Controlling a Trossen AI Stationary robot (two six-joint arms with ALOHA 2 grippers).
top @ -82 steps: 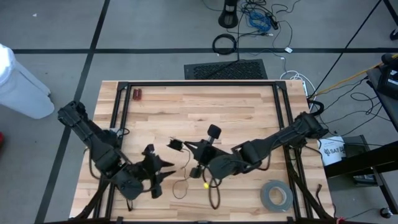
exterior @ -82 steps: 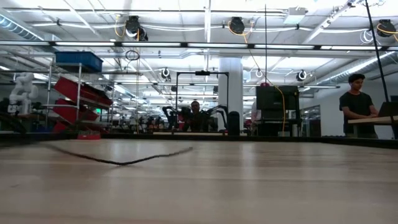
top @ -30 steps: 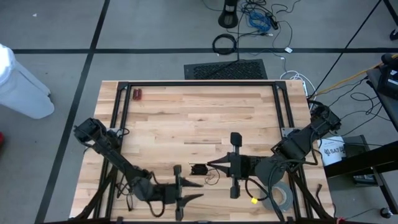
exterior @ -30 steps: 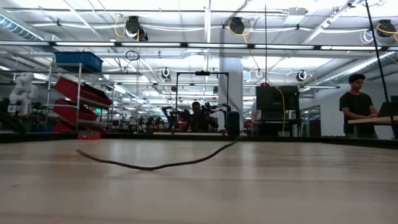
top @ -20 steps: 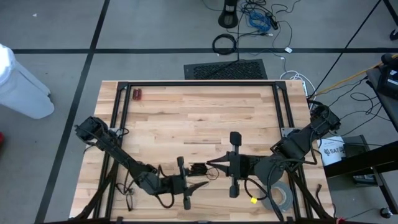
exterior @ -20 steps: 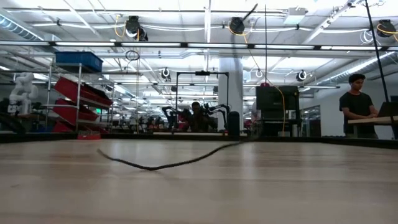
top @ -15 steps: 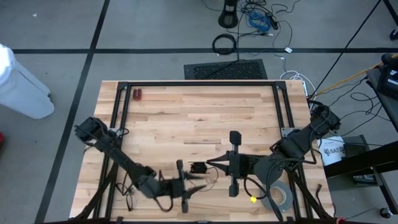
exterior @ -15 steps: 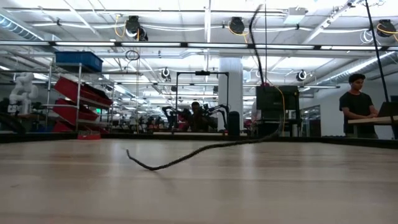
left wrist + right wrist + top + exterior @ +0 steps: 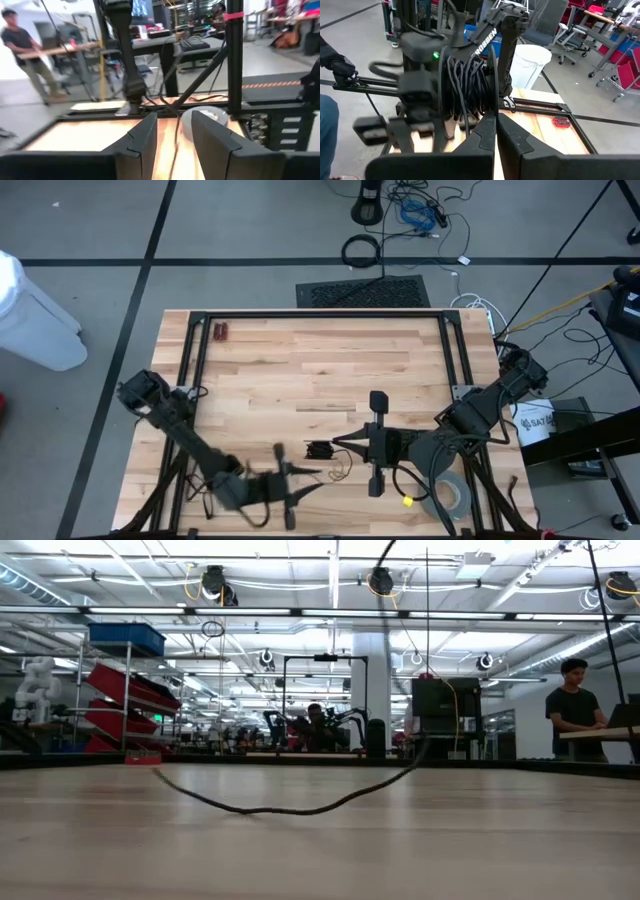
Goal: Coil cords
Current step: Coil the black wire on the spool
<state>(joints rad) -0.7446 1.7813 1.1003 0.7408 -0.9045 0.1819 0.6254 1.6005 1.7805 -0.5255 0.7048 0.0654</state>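
1. Fingers of the right gripper are pressed together, pinching the small bundled cord high above the table near its front middle.
2. Left gripper sits just beside it toward the front edge, fingers spread, with a loose cord strand running between them.
3. Grey tape roll lies at the front right.
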